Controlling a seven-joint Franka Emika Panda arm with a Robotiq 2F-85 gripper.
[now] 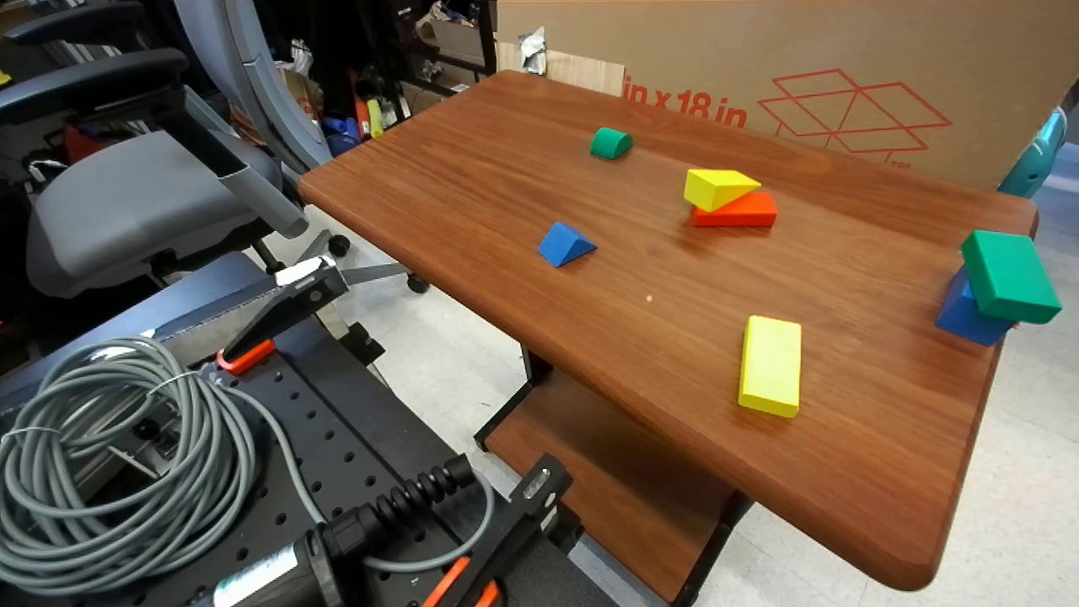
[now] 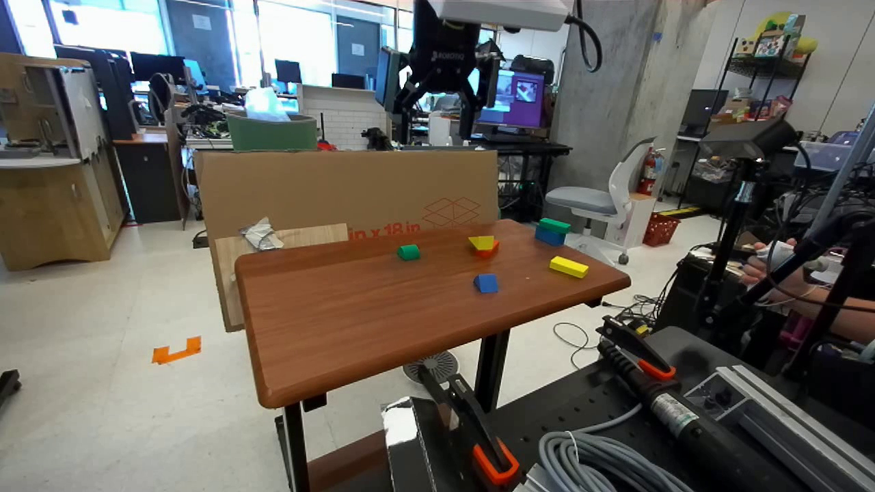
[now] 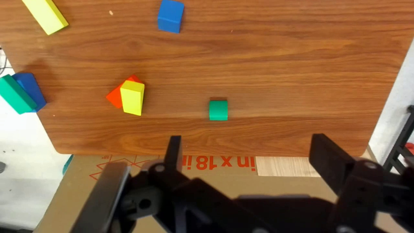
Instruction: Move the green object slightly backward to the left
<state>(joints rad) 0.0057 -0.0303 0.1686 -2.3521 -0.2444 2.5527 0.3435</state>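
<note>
1. Gripper (image 2: 436, 126): spread wide, held higher than the table (image 1: 472, 185); the arm (image 2: 502, 12) is cut off by the upper edge of an exterior view.
2. Green object (image 1: 611, 143): small half-round block, curved side up on the table, near the edge beside the cardboard sheet (image 1: 674, 42) and apart from the other blocks; the wrist view shows it almost square.
3. Blue wedge (image 1: 566, 244): on the table, well apart from its neighbours.
4. Yellow wedge (image 1: 719, 187): laid on a red block (image 1: 750, 212), hiding part of its outline.
5. Yellow block (image 1: 770, 366): flat on the table; cut off at the top of the wrist view.
6. Teal-green block (image 1: 1011, 276): rests on a blue block (image 1: 969, 312) at the table's end, covering much of it; one corner is cropped in the wrist view.
7. Forearm (image 2: 854, 320): partly hidden by a black stand (image 2: 729, 239), cut off at the right of an exterior view.
8. Green bin (image 2: 273, 134): a pale bag (image 2: 266, 104) bulges from its top, its depths out of sight.
9. Red basket (image 2: 660, 230): on the floor (image 2: 102, 294); contents too small for me to make out from across the room.
</note>
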